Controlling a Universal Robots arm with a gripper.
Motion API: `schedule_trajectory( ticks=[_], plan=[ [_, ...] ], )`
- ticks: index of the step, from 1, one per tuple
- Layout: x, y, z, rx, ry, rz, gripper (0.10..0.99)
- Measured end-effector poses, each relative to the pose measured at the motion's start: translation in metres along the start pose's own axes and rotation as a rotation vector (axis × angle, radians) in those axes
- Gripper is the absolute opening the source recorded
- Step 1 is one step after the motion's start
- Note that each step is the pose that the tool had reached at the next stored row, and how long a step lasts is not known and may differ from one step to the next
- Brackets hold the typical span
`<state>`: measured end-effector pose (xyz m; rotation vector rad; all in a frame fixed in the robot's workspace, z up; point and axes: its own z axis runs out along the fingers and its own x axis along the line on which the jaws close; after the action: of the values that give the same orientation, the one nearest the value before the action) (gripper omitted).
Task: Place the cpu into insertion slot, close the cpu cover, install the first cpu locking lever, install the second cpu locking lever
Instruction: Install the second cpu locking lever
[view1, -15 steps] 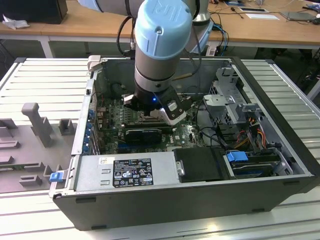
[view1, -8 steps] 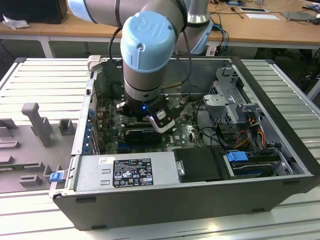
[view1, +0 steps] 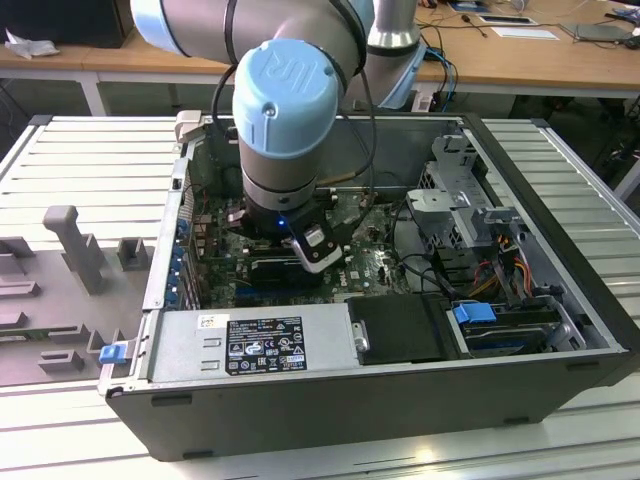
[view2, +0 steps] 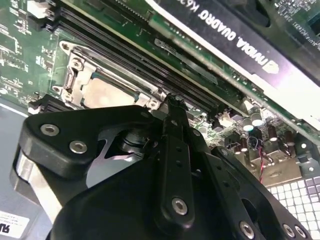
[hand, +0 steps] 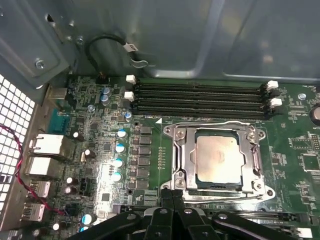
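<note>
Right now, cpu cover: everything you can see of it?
The cpu cover is a thin, shiny silver metal frame with a square window, lying flat and closed over the insertion slot on the green motherboard. The cpu shows through its window, pale beige and seated. Thin wire levers run along its edges. The gripper sits at its near edge with fingertips together; contact cannot be told.

Gripper body hides insertion slot's near edge in first wrist view; arm blocks motherboard centre in exterior view.

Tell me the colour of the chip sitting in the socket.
Pale silver-beige; the chip shows best in the first wrist view.
</note>
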<state>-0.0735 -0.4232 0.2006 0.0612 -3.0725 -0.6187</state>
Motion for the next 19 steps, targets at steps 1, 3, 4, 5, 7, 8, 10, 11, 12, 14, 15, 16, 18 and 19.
schedule_trajectory(
  ticks=[1, 3, 4, 5, 7, 8, 10, 11, 12, 14, 15, 16, 18, 19],
  plan=[
    [0.0003, -0.0003, 0.0006, -0.002, -0.0002, 0.0, 0.106],
    [0.0013, -0.0006, 0.0021, -0.004, -0.0006, 0.001, 0.106],
    [0.0012, -0.0006, 0.003, -0.005, -0.0007, 0.001, 0.106],
    [0.0012, -0.0003, 0.0042, -0.007, -0.0007, 0.001, 0.106],
    [0.0011, 0.0008, 0.0075, -0.008, -0.0009, 0.001, 0.106],
    [0.0011, 0.0012, 0.009, -0.008, -0.0008, 0.001, 0.106],
    [0.0011, 0.0012, 0.0106, -0.01, -0.0009, 0.001, 0.106],
    [0.0011, 0.0012, 0.0112, -0.01, -0.001, 0.001, 0.106],
    [0.0011, 0.001, 0.0119, -0.01, -0.001, 0.001, 0.106],
    [0.0011, 0.0008, 0.0138, -0.01, -0.0009, 0.001, 0.106],
    [0.0011, 0.0011, 0.0145, -0.01, -0.0008, 0.001, 0.106],
    [0.0011, 0.0009, 0.015, -0.011, -0.0008, 0.001, 0.106],
    [0.0011, 0.0009, 0.0152, -0.01, -0.0008, 0.001, 0.106],
    [0.0011, 0.001, 0.0151, -0.011, -0.001, 0.001, 0.106]
  ],
)
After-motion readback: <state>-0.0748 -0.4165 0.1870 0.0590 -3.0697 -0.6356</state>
